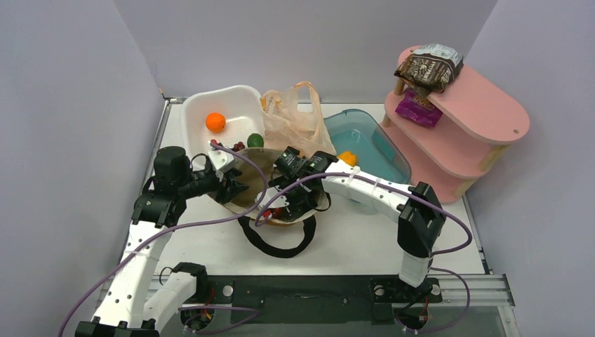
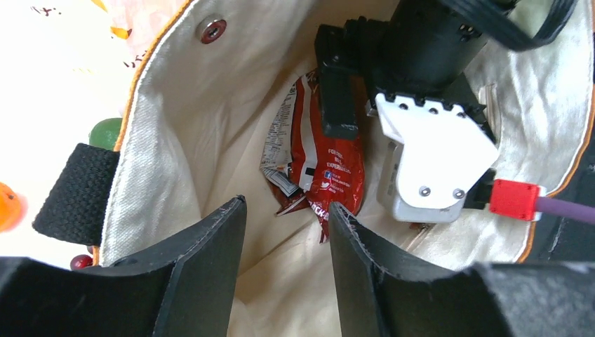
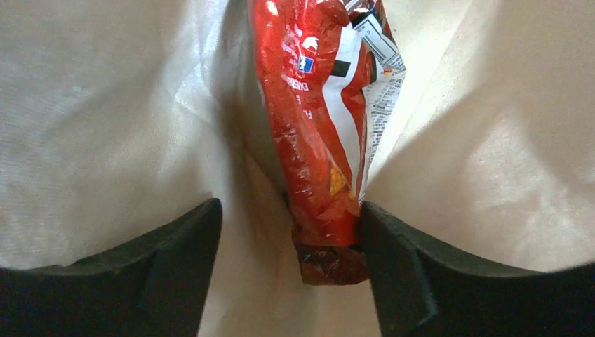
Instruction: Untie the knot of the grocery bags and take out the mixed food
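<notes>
The mustard canvas tote (image 1: 256,184) lies open mid-table, its black strap (image 1: 277,250) looped toward me. A red Doritos bag (image 2: 330,161) stands inside it against the cream lining. My right gripper (image 1: 295,202) reaches into the tote. Its jaws (image 3: 289,207) are open around the Doritos bag's (image 3: 309,126) lower end, which touches the right finger only. My left gripper (image 1: 230,186) is at the tote's left rim, open (image 2: 286,205), with loose lining between its fingers. The peach plastic bag (image 1: 295,116) stands slack behind the tote.
A white tub (image 1: 200,116) at the back left holds an orange (image 1: 215,122), a green fruit (image 1: 255,140) and dark grapes (image 1: 235,146). A teal tub (image 1: 379,147) holds a yellow pepper (image 1: 347,158). The pink shelf (image 1: 484,112) carries a dark brown snack bag (image 1: 428,70) and a purple packet (image 1: 417,109).
</notes>
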Available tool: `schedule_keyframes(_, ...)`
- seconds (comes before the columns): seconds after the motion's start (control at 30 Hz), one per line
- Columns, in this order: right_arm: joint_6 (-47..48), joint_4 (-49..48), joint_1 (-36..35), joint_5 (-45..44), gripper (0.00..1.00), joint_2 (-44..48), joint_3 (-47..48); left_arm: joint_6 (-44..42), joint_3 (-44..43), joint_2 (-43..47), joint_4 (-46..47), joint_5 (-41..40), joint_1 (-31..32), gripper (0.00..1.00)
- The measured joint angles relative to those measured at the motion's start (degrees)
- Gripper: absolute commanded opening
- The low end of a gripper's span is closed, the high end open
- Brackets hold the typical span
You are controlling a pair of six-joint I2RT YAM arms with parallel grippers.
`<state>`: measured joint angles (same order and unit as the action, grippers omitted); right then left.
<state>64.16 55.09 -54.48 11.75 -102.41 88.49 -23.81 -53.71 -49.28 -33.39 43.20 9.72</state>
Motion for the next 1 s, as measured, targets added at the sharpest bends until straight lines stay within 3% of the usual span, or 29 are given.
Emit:
schedule_keyframes(0.13, 0.5, -0.2, 0.2, -0.9, 0.03, -0.8, 0.1, 2.3, 0.0, 0.2, 0.7, 0.1, 0.0, 0.45)
schedule_keyframes(0.17, 0.4, -0.1, 0.3, -0.9, 0.0, -0.9, 0.4, 2.8, 0.0, 0.2, 1.0, 0.1, 0.0, 0.45)
schedule_keyframes(0.43, -8.4, 0.9, 5.6, 5.9, 0.0, -1.2, 9.2, 11.5, 0.0, 0.3, 6.9, -1.3, -1.4, 0.51)
schedule_keyframes(0.7, -25.4, -1.5, 12.8, 17.3, 0.0, 3.4, 15.6, 22.2, 0.0, -1.6, 15.1, -1.7, -2.6, 0.53)
schedule_keyframes(1.0, -43.8, -9.1, 15.5, 24.0, 0.0, 9.1, 17.4, 25.8, 0.0, -2.9, 18.6, -2.1, -3.1, 0.56)
